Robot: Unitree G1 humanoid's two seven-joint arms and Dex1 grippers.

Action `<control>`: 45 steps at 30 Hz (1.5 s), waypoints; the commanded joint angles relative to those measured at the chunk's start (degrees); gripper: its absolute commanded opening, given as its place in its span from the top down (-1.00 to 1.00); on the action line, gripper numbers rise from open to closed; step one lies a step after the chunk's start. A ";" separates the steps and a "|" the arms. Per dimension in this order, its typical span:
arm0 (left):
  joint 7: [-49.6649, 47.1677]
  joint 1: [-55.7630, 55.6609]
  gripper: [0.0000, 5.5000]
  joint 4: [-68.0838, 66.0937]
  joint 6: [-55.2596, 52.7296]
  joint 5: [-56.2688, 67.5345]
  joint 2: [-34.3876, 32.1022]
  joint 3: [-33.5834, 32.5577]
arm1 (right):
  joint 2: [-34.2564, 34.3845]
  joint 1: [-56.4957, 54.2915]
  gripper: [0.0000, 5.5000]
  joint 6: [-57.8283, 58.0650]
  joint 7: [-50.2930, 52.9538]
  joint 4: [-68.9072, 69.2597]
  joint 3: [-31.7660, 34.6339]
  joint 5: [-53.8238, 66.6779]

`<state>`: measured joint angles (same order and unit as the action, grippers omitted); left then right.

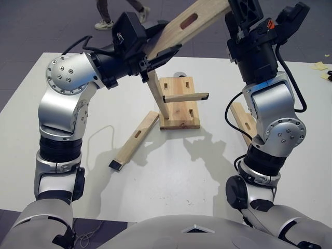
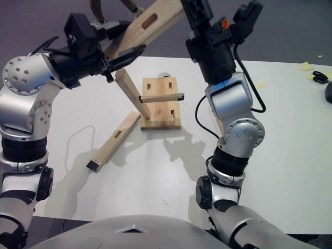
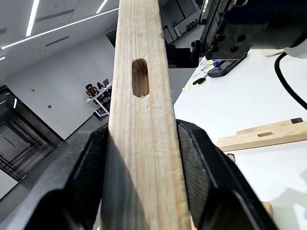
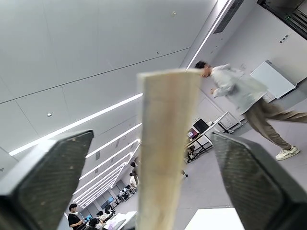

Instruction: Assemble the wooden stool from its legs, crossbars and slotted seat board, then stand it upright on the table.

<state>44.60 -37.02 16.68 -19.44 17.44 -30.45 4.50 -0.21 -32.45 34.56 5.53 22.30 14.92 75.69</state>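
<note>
My left gripper (image 1: 155,54) is shut on a slotted wooden leg (image 1: 189,21) and holds it slanted in the air above the table's far side; its pads (image 3: 196,167) press both flanks. The leg's upper end (image 4: 165,143) lies between the wide-apart fingers (image 4: 254,177) of my open right gripper (image 2: 194,10), with gaps on both sides. Below, the seat board (image 1: 181,115) lies flat with one leg (image 1: 157,93) standing tilted in a slot and a crossbar (image 1: 187,97) sticking out sideways. A loose leg (image 1: 136,139) lies to the board's left, another (image 1: 243,120) behind my right arm.
The white table (image 1: 171,181) has open room in front of the seat board. A round hole (image 1: 180,74) sits just behind the board. Yellow notes (image 1: 320,66) and a dark object (image 2: 328,91) lie at the far right edge.
</note>
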 commanded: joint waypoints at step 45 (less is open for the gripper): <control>7.14 6.31 -0.96 -0.67 -18.76 23.80 -10.54 -10.59 | -12.89 -3.47 0.62 -15.54 3.08 -8.77 8.75 -5.22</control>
<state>50.10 -33.69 15.12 -40.72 44.60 -40.73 -9.65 -9.83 -35.12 18.47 9.17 15.19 24.71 75.53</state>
